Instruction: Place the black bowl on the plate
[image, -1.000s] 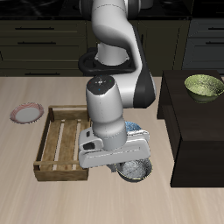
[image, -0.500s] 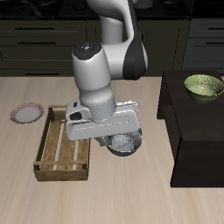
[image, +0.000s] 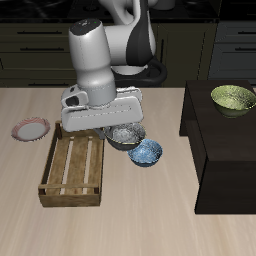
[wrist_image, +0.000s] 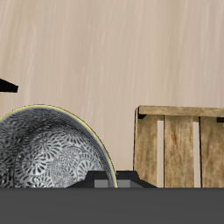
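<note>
A white Franka arm is seen from the front and above, reaching over a pale wooden table (image: 150, 215). Its gripper (image: 122, 133) is held above the table, and the black bowl (image: 124, 135) is gripped by the rim between the fingers and hangs clear of the table. Only part of the bowl is seen in the exterior view, beneath the gripper body. In the wrist view, the black bowl (wrist_image: 48, 162) is shown close up: a thin yellowish rim and a grey-white speckled inside, with the bare table far below it.

Just beside the fingers, toward the table's front edge, a blue patterned bowl (image: 146, 153) rests on the table, close to the held bowl; whether the two touch cannot be told. Beside and below the fingers, a slatted wooden crate (image: 72, 167) lies on the table; one end of the crate (wrist_image: 179, 147) is also seen in the wrist view.

The plate (image: 30, 128), with its pinkish-red rim, lies on the table well apart from the fingers, beyond the crate. On a dark raised cabinet (image: 220, 130) on the opposite side, a yellow-green bowl (image: 233, 98) is set.
</note>
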